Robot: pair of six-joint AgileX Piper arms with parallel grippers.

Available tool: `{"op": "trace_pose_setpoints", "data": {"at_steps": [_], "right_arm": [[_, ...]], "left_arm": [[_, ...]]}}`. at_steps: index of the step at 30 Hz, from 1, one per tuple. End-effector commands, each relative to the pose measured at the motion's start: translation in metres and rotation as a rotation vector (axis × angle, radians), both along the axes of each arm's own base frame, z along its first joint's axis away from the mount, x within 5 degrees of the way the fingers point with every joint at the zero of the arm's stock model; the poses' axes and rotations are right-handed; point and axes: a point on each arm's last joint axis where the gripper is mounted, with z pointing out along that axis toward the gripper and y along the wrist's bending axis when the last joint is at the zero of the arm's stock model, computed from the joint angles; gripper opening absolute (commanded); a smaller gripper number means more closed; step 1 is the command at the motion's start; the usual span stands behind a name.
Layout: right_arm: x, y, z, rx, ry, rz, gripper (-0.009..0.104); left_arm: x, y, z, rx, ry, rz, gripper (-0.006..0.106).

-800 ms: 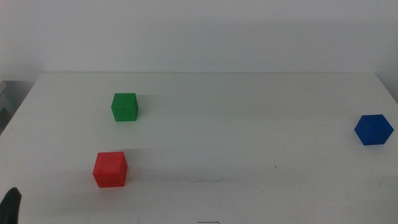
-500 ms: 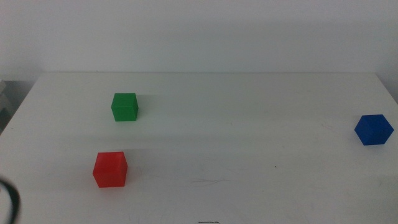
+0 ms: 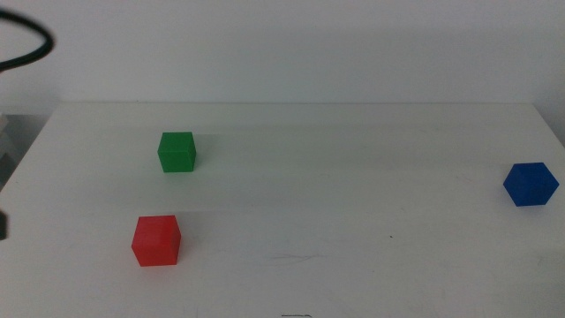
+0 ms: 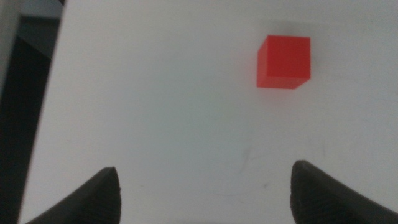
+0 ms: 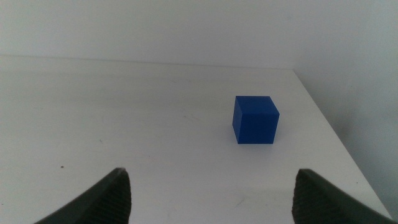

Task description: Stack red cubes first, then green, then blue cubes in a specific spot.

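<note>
The red cube (image 3: 156, 240) sits lower left on the white counter (image 3: 353, 194), green cube (image 3: 177, 152) above it, blue cube (image 3: 531, 185) far right. Both end effectors, left (image 4: 205, 193) and right (image 5: 211, 193), hang released, holding nothing

Left of the red cube (image 3: 156, 240), a dark blurred shape (image 3: 3, 224) is cut off by the middle view's edge (too little shows to identify it). Above it, a dark cable (image 3: 26, 44) also leaves the frame.
</note>
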Motion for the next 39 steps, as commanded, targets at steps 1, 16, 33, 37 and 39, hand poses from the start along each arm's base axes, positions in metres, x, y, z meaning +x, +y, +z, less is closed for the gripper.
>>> {"op": "trace_pose_setpoints", "data": {"at_steps": [1, 16, 33, 37, 39], "right_arm": [[0.000, -0.001, 0.013, -0.017, -0.093, -0.004, 0.067], [0.000, -0.001, 0.013, -0.017, -0.093, -0.004, 0.067], [0.000, -0.001, 0.013, -0.017, -0.093, -0.004, 0.067], [0.000, -0.001, 0.013, -0.017, -0.093, -0.004, 0.067], [0.000, -0.001, 0.013, -0.017, -0.093, -0.004, 0.067]], "left_arm": [[0.020, -0.003, 0.006, -0.051, -0.008, 0.001, 0.094], [0.115, -0.057, -0.027, 0.018, 0.182, -0.079, 0.094], [0.190, -0.094, -0.093, -0.038, 0.306, -0.107, 0.094], [0.197, -0.095, -0.105, -0.034, 0.326, -0.103, 0.094], [0.200, -0.096, -0.112, -0.031, 0.342, -0.102, 0.094]]}}
